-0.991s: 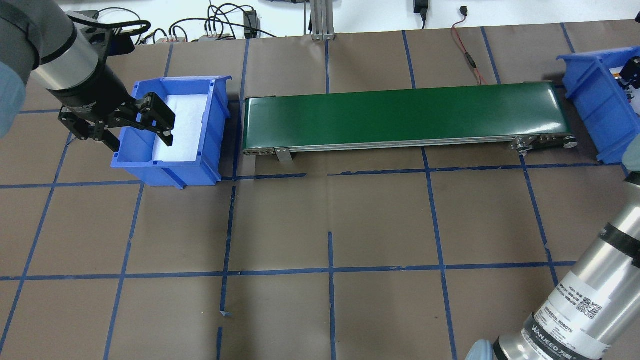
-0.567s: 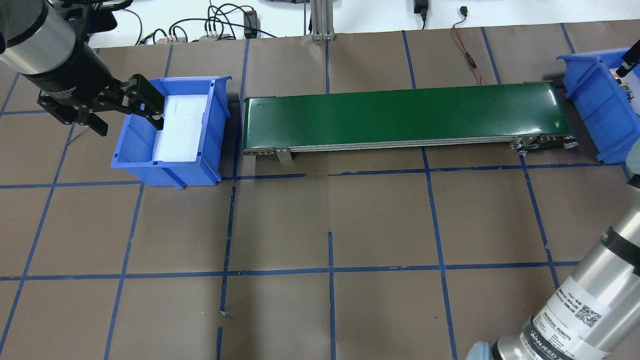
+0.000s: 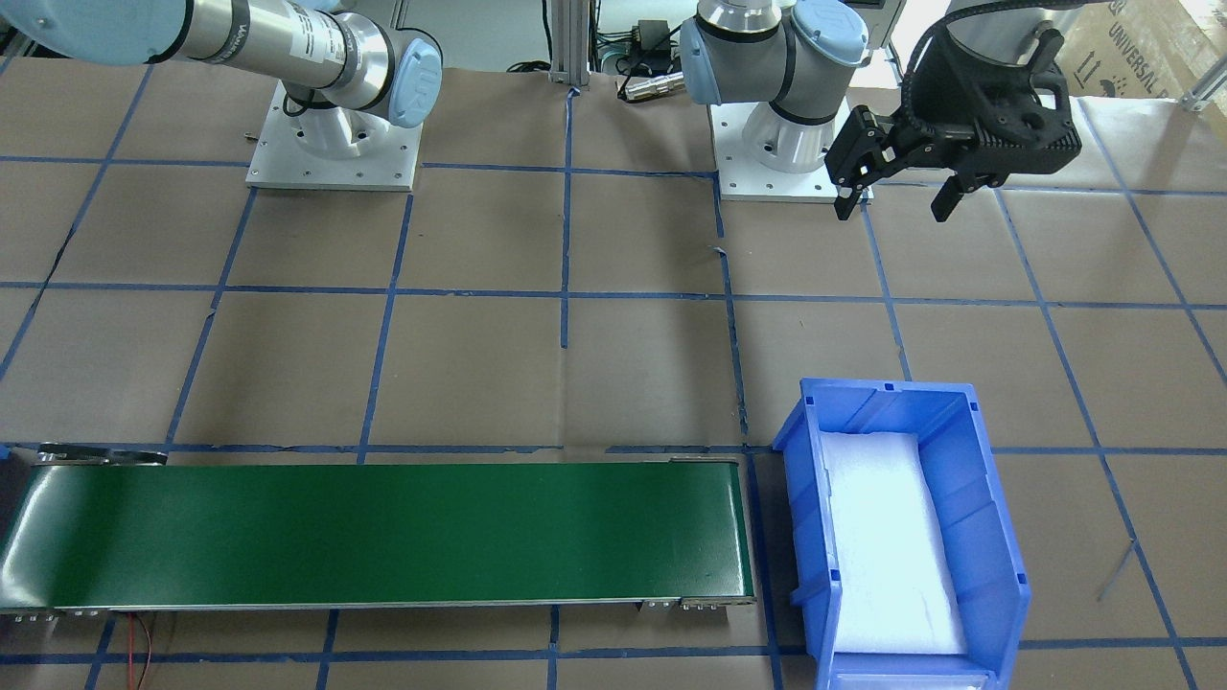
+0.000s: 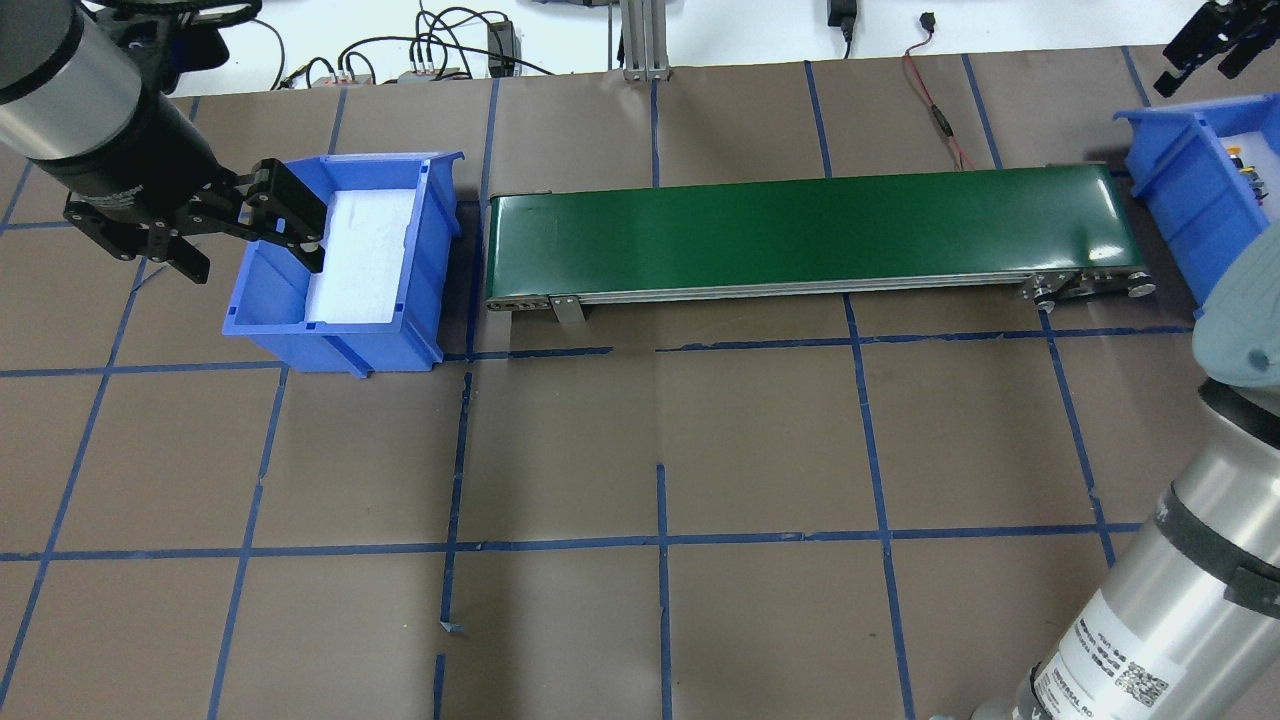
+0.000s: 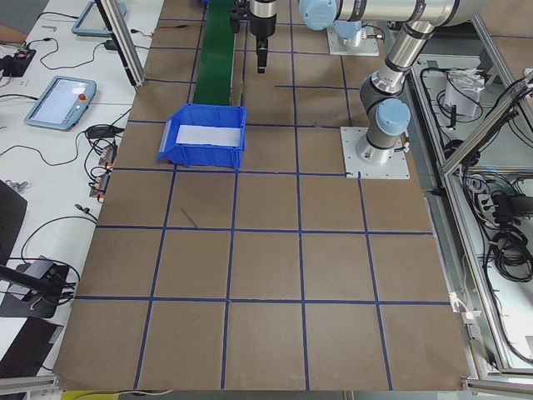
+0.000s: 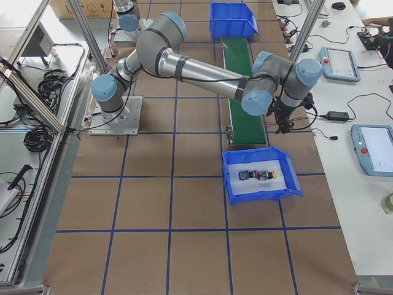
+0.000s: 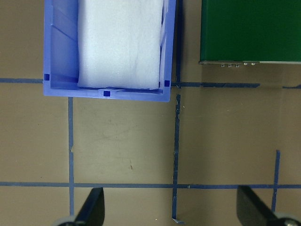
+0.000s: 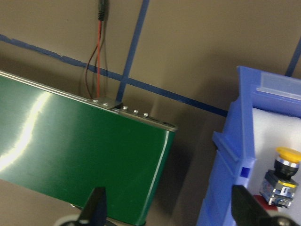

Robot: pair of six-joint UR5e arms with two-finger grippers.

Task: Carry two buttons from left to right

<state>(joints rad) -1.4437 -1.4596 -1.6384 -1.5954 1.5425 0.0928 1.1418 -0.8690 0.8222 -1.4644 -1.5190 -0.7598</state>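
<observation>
The two buttons [image 6: 258, 176] lie side by side on white foam in the right blue bin [image 6: 288, 182]. In the right wrist view the yellow-capped button [image 8: 283, 175] stands in that bin [image 8: 225, 179], with a bit of red beside its base. My right gripper [image 8: 171, 207] is open and empty; it hangs over the conveyor's end, beyond the bin [image 4: 1180, 190] at the far right [image 4: 1205, 50]. My left gripper [image 4: 255, 262] is open and empty, raised on the robot's side of the left blue bin [image 4: 430, 260], which holds only white foam.
A green conveyor belt [image 4: 800, 235] runs between the two bins. Cables lie along the far table edge [image 4: 440, 55], and a red wire [image 4: 935, 110] trails behind the belt. Blue tape lines grid the brown table cover. The right arm's forearm [image 4: 1150, 620] crosses the near right corner.
My right gripper has left the right bin and moved up and away to the far side. My left gripper, still open, has risen a little by the left bin.
</observation>
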